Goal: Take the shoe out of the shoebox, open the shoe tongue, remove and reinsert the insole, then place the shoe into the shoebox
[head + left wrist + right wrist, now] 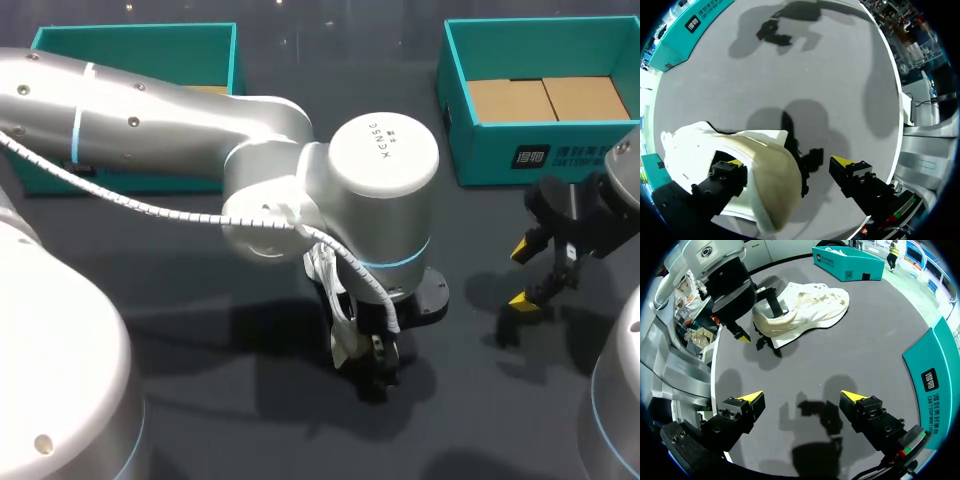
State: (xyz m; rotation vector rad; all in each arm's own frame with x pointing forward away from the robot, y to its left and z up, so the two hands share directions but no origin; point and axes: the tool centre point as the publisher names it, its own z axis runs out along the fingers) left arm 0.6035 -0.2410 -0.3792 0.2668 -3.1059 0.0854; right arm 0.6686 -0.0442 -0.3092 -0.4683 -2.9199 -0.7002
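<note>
A white shoe (807, 310) with a beige lining stands on its sole on the dark table, outside both boxes. My left gripper (787, 162) stands open at the shoe's (750, 170) opening, one finger inside the shoe and the other outside it over bare table. In the head view the left wrist hides most of the shoe (341, 348), and the left gripper (370, 365) shows beneath it. My right gripper (802, 398) is open and holds nothing, well apart from the shoe; it hangs at the table's right (535, 275). The right wrist view also shows the left gripper (760, 322).
An open teal shoebox (500, 150) with a cardboard floor stands at the back right, close to my right gripper. A second teal box (150, 40) stands at the back left, partly behind my left arm.
</note>
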